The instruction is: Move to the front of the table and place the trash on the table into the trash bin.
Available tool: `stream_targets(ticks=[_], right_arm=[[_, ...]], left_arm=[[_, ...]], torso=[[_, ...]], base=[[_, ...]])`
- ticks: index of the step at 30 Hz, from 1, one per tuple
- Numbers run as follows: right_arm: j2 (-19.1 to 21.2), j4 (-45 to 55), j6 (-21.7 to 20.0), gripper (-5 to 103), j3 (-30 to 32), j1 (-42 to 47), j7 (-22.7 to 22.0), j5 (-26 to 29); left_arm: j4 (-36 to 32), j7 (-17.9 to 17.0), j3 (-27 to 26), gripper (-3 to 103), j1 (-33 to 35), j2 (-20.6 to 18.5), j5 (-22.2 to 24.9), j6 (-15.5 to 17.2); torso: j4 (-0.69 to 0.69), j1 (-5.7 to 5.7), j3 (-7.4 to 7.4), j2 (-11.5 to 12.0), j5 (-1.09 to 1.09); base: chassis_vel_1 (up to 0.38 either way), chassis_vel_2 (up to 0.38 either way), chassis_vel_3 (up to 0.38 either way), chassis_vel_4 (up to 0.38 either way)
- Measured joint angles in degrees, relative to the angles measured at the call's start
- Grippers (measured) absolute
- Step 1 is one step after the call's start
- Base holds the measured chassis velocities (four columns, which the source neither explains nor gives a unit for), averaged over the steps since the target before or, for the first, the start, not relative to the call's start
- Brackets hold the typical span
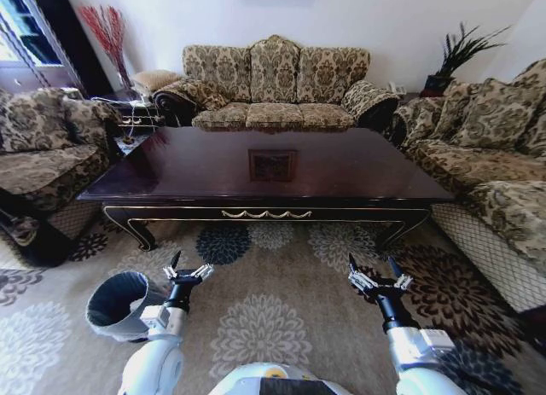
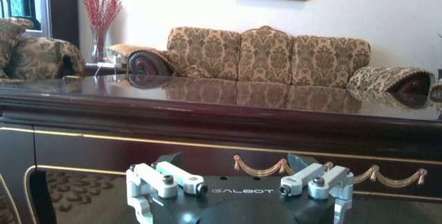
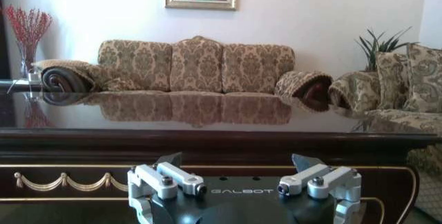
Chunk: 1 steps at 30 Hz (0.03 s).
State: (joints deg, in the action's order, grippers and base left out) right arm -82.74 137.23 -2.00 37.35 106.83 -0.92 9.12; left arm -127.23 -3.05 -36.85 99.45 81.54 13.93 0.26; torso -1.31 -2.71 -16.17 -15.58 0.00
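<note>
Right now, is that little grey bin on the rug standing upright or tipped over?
Upright. The trash bin stands upright on the rug beside the left gripper, its dark-lined mouth open up toward the camera. Whether it holds anything, I cannot tell.

Both arms are out front, low, elbows tucked near the body and wrists aimed toward 12 o'clock. Left gripper [image 1: 188,269] sits around 10 o'clock from the torso, fingers spread wide, nothing between them. Right gripper [image 1: 376,271] mirrors it at about 2 o'clock, same level, fingers also splayed apart with nothing held.
</note>
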Motion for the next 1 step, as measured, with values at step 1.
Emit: stream_targets(ticks=[1], right_arm=[[0.0, 0.0, 0.0, 100, 0.0, 0.0, 0.0, 0.0]], left_arm=[[0.0, 0.0, 0.0, 100, 0.0, 0.0, 0.0, 0.0]], torso=[[0.0, 0.0, 0.0, 0.0, 0.0]], base=[[0.0, 0.0, 0.0, 0.0]])
